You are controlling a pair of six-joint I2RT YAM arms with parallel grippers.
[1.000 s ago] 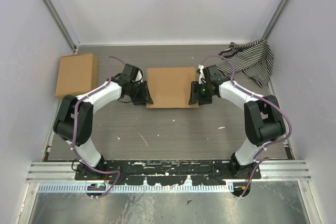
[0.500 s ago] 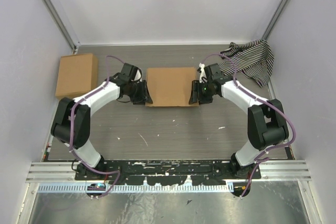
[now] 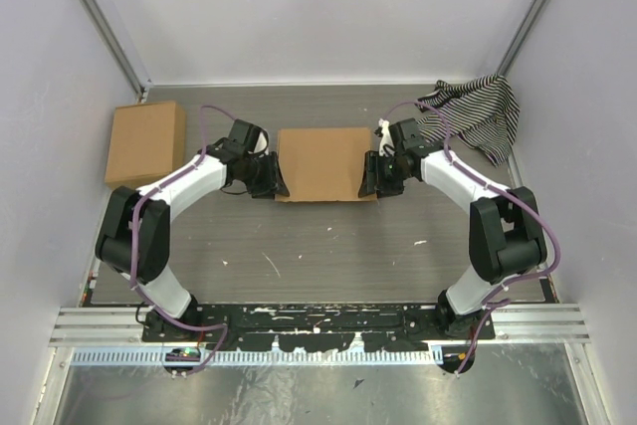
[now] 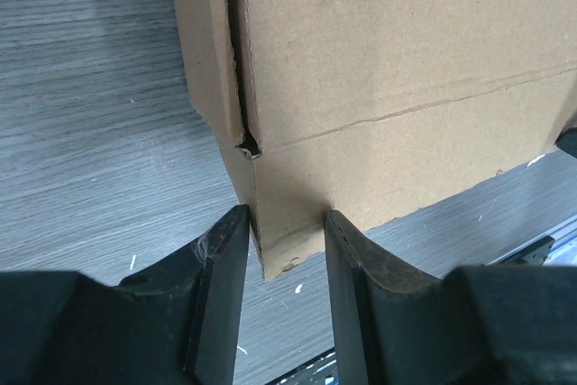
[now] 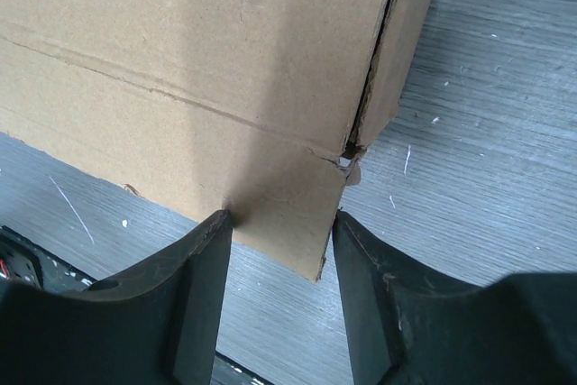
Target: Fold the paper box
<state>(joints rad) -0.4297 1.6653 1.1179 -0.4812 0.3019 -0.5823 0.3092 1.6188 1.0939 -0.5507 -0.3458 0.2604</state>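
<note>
From the top camera, the paper box [image 3: 323, 164] is lying closed and flat in the middle of the table [image 3: 328, 246]. A blockier cardboard box [image 3: 145, 141] is sitting off to the far left and a striped cloth [image 3: 473, 114] is bunching in the far right corner. The overhead is too far out to show the grip, so the wrist cams are doing that job. The left gripper [image 4: 286, 218] is straddling the box's near-left corner, jaws partway apart, with cardboard filling the gap and touching both fingers. You're also seeing a crease and a torn-looking slit at the side flap. The right gripper [image 5: 281, 218] is mirroring that on the near-right corner, pinching it the same way.
</note>
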